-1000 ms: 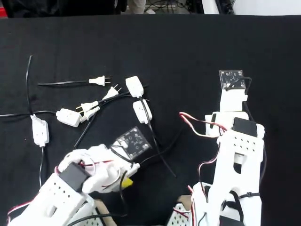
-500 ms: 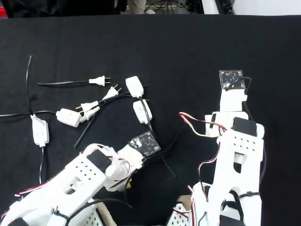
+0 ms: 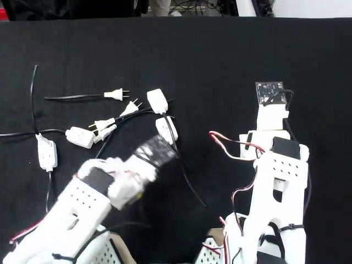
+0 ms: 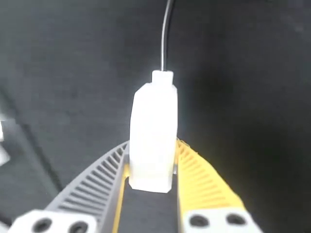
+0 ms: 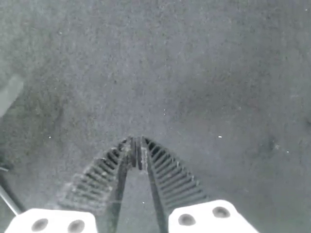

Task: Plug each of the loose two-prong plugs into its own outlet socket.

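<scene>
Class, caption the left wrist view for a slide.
Left claw straddles a white outlet socket, cord trailing over the black table.

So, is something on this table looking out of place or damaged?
Nothing looks damaged or spilled. On the left side of the table the cords cross in a loose tangle, and the plugs and sockets lie at different angles. One socket sits inside the left gripper.

Top plug (image 3: 117, 94): white, black cord, flat on worktop, prongs pointing right. Second plug (image 3: 131, 107) angled just below it. Paired plugs (image 3: 103, 125) side by side, just beside left socket (image 3: 80, 137). More white sockets: upper socket (image 3: 158, 100), middle socket (image 3: 166, 130), far-left socket (image 3: 46, 152)
</scene>
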`<state>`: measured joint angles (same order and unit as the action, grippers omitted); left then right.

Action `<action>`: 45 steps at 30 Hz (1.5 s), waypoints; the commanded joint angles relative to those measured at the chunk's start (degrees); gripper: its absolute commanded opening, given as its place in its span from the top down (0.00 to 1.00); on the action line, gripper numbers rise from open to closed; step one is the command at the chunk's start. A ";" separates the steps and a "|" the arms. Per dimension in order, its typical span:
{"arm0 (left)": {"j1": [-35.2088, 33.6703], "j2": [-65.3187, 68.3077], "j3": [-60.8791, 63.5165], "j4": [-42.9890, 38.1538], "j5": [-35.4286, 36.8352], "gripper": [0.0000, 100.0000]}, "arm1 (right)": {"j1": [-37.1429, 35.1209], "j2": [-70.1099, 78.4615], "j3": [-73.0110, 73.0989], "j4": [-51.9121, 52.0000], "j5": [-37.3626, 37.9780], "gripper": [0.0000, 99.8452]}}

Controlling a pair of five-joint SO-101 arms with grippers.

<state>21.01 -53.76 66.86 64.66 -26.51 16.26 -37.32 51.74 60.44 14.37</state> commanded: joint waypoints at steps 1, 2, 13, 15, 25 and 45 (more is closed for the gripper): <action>-7.87 -2.02 -2.86 -5.19 -5.10 0.97 | -0.88 -0.22 -2.33 -1.05 0.09 0.98; -9.10 -1.85 -2.51 -6.51 -6.68 0.97 | -0.88 -0.22 -2.33 -1.05 0.09 0.98; -7.34 -0.70 16.22 -21.01 -22.15 0.94 | -0.88 -0.31 -2.33 -1.14 0.09 0.98; -7.78 -0.88 17.54 -21.80 -22.68 0.86 | -0.88 -0.31 -2.33 -1.14 0.09 0.98; -3.21 -13.80 11.56 1.23 -17.76 0.76 | -0.79 -0.31 -2.33 -1.14 0.09 0.98; -22.73 -42.29 4.09 11.08 -1.41 0.77 | -5.89 0.13 -5.41 4.75 4.22 0.98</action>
<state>8.44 -95.60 74.24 78.55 -30.29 14.59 -37.32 50.77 63.08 16.57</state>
